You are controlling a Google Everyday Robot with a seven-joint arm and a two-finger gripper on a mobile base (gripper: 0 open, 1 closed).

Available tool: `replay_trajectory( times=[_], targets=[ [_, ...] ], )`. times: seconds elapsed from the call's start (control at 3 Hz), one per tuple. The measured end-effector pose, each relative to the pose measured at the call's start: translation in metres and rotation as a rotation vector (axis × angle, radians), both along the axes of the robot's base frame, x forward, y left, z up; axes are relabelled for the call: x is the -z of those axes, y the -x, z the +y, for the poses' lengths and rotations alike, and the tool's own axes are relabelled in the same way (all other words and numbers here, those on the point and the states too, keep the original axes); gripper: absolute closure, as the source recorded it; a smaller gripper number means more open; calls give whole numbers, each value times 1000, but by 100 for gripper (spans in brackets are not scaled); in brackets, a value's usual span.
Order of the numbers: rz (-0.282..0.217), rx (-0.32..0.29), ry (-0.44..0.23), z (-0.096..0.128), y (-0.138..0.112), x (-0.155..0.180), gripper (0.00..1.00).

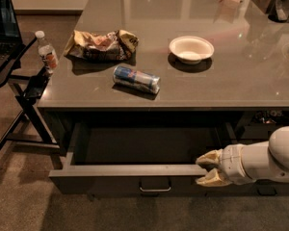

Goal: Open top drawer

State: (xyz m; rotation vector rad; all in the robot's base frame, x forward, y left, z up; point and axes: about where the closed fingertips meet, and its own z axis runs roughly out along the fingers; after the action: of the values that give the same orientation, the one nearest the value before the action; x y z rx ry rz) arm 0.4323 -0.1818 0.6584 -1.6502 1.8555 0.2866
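The top drawer (125,182) under the grey table stands pulled out, its grey inside (144,146) showing bare. Its flat dark front carries a small metal loop handle (155,186) at centre. My gripper (203,169), on a white arm coming in from the right, is at the right end of the drawer front, well to the right of the handle. Its two cream fingertips (208,158) are closed, one above and one below the front's top edge. It holds that edge.
On the table top (241,81) lie a drink can (136,79), a crumpled snack bag (102,44) and a white bowl (191,49). A water bottle (46,51) stands on a black folding stand (19,85) at left. Another drawer handle (266,190) shows below my arm.
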Motion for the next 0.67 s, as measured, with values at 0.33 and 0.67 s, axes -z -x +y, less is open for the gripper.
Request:
replay_trajectory(
  times=[0.33, 0.67],
  targets=[
    [-2, -15, -6, 5, 16, -4, 100],
    [-2, -13, -6, 3, 20, -3, 100]
  ],
)
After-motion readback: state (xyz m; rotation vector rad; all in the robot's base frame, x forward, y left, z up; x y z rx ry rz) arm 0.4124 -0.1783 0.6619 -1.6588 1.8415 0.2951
